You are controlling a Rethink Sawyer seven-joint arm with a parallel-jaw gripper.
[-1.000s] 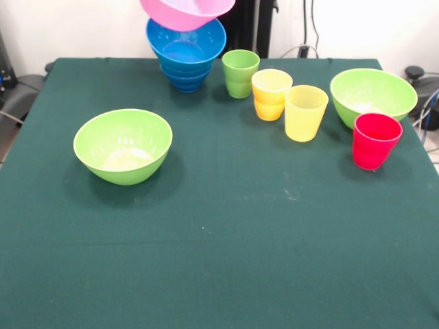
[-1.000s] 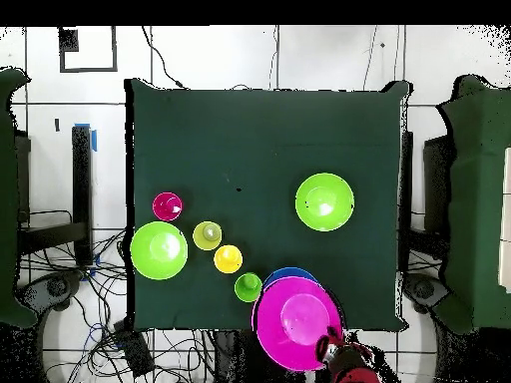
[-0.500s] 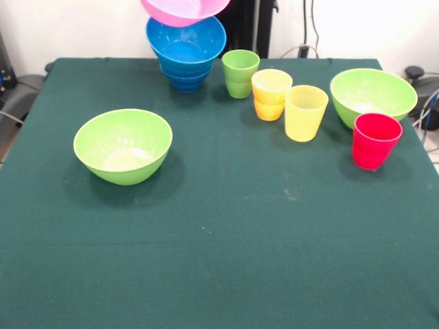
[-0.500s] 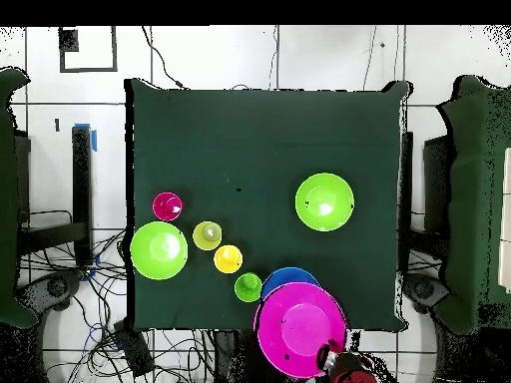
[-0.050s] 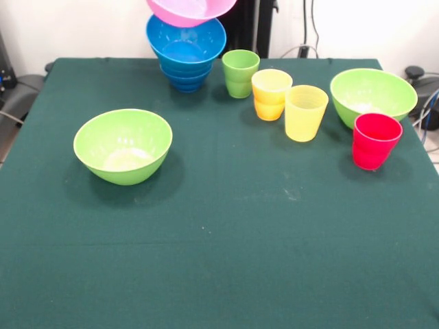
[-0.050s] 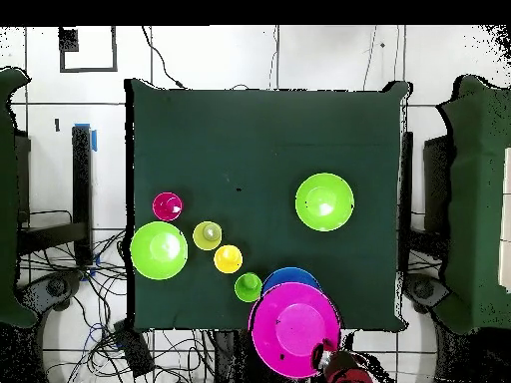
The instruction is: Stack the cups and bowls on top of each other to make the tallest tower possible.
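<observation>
Front view shows the pink bowl point(image 5: 191, 10) hanging in the air at the top edge, just above the tower point(image 5: 186, 51) of nested blue bowls at the far side of the green table point(image 5: 226, 247), its underside close over the top blue rim; whether they touch cannot be told. To the right of the tower runs a diagonal row of cups: the green cup point(image 5: 240, 72), then the orange cup point(image 5: 271, 94), then the yellow cup point(image 5: 306, 112) just beside it. Further right sits a lime bowl point(image 5: 372, 94), with the red cup point(image 5: 375, 140) directly in front of it. A second lime bowl point(image 5: 123, 145) stands alone, well apart from the rest. From overhead, the pink bowl covers most of the tower, leaving only a blue crescent visible. The gripper point(image 6: 325, 356) shows at the pink bowl's rim near the table edge, apparently holding it, though its fingers cannot be made out.
</observation>
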